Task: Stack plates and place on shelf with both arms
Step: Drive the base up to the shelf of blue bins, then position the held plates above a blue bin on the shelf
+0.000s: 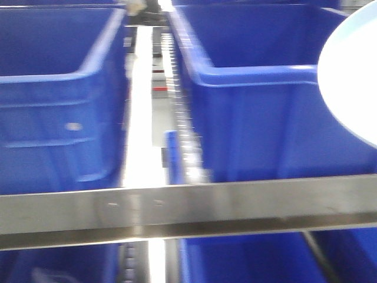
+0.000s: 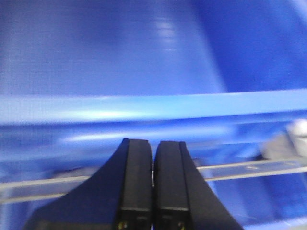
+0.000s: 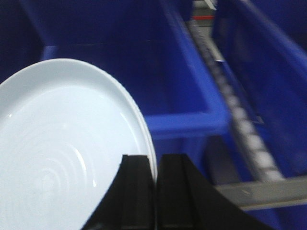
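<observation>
A pale bluish-white plate [image 3: 62,158] fills the left of the right wrist view, held on edge. My right gripper [image 3: 156,165] is shut on its rim. The same plate [image 1: 353,82] shows at the right edge of the front view, raised in front of a blue crate. Whether it is one plate or a stack I cannot tell. My left gripper [image 2: 153,148] is shut with nothing between its black fingers, facing a blue crate wall. The shelf's steel front rail [image 1: 188,209] runs across the front view, with a white roller track [image 1: 141,106] behind it.
Two big blue crates [image 1: 53,100] [image 1: 259,106] sit on the shelf on either side of the roller track. More blue crates show below the rail. In the right wrist view a roller track [image 3: 240,120] runs beside the crate [image 3: 187,91].
</observation>
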{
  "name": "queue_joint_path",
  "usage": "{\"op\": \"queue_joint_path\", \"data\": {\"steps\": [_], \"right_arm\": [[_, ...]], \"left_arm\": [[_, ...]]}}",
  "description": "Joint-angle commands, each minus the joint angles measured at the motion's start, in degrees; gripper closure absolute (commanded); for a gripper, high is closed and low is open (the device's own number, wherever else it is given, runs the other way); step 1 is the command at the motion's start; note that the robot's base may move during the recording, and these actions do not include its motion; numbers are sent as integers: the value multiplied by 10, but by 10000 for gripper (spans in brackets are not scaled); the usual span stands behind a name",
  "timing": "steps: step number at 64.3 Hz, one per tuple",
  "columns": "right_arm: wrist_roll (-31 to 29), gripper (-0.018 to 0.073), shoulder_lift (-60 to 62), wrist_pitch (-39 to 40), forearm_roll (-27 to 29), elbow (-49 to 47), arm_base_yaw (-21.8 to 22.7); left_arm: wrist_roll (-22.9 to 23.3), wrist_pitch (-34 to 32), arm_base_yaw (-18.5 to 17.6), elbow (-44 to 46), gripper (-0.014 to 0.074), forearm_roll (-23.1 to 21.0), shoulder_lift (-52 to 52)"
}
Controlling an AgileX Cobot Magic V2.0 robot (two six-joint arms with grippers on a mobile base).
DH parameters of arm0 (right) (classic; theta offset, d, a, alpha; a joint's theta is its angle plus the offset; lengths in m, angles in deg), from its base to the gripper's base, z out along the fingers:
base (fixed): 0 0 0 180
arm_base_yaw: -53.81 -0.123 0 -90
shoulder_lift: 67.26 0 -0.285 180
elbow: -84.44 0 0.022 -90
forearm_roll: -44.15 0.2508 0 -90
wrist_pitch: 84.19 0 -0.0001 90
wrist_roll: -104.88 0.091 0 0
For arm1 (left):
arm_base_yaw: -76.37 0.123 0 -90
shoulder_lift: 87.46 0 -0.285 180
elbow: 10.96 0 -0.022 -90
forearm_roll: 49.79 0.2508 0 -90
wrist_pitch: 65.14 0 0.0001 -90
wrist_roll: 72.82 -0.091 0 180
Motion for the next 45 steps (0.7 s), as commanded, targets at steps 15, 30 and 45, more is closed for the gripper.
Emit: {"op": "queue_joint_path", "data": {"steps": [15, 30, 45], "right_arm": [[-1, 503, -8, 59, -3, -17, -8], [-1, 503, -8, 59, -3, -17, -8], [-1, 503, -8, 59, -3, -17, -8]], "left_arm": [[4, -43, -4, 17, 514, -5, 2], [4, -43, -4, 17, 514, -5, 2], [4, -43, -4, 17, 514, -5, 2]]}}
